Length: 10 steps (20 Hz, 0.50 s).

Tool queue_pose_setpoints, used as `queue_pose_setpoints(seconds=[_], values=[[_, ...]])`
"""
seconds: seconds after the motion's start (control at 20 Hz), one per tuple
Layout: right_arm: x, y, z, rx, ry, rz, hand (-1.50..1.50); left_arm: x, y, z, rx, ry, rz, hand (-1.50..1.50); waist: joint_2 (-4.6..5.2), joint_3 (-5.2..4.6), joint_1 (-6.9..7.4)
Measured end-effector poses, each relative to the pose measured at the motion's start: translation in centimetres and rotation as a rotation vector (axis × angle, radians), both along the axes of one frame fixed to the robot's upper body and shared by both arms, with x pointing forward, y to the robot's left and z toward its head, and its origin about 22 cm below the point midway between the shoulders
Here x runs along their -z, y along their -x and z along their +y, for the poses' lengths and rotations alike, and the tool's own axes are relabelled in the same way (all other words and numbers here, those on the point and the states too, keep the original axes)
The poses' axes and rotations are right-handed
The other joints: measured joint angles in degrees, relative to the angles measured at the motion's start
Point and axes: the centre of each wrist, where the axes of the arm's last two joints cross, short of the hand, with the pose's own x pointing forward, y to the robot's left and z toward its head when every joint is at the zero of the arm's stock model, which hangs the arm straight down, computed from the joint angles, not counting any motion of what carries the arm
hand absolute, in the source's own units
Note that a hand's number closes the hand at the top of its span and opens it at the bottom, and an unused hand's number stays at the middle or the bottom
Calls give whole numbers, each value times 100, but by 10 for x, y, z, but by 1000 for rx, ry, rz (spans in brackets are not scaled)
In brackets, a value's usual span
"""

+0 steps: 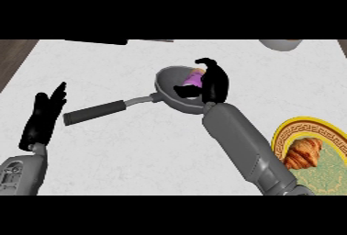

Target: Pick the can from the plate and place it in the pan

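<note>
Can point(195, 79), purple, is in/over the pan point(165, 88) at 12 o'clock, w/ right hand point(217, 85) curled round it. Plate point(279, 135) at 4 o'clock holds only a croissant point(303, 153). Pick & carry look done; release remains. Left hand point(44, 119) rests open at 9 o'clock.

The right forearm point(240, 142) is grey, smooth and round. The left forearm point(20, 172) is grey with small dark marks. The left hand point(42, 120) and right hand point(215, 85) are black, with thin fingers.
</note>
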Motion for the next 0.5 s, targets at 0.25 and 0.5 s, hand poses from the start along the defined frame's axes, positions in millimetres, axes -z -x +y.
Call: queue_pose_setpoints(seconds=[0.25,0.5], values=[[3,-3,-3,15,-54,-73,-150,3,-1,-5,15,-1,-5,0,24,0,96],[-2,-6,-3,45,-115,-189,-150,5,1,-5,14,-2,-8,0,19,6,93]])
